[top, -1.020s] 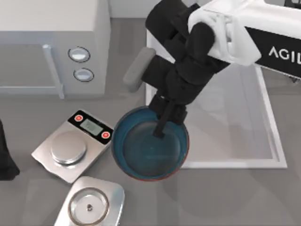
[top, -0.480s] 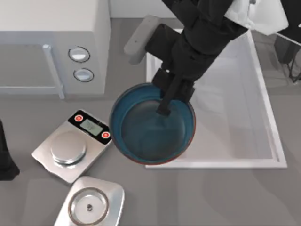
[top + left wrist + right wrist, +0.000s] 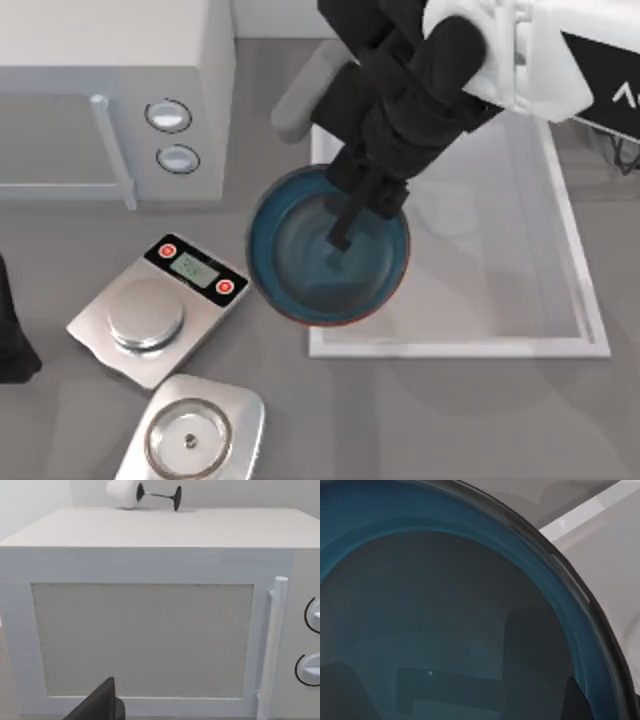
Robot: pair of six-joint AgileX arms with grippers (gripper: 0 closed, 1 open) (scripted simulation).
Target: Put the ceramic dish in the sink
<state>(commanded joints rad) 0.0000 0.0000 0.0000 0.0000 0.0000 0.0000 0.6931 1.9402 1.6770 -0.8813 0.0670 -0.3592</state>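
Overhanging sink [image 3: 560,345] rim: dish [image 3: 300,270], R hand [image 3: 345,222].

sink [image 3: 560,340] bottom open rightward; microwave [image 3: 110,90], scale [image 3: 150,315] crowd left

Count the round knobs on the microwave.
2: the upper knob and the lower knob sit one above the other on the microwave front, right of its door handle. None seems hidden.

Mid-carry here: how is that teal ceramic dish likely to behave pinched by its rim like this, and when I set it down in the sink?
The ceramic dish looks rigid, so it should not flex. Its glossy glaze may be slippery, and the right end effector holds one rim only, so it could tilt or swing. It straddles the sink rim now; ceramic probably chips if knocked, so lower gently.
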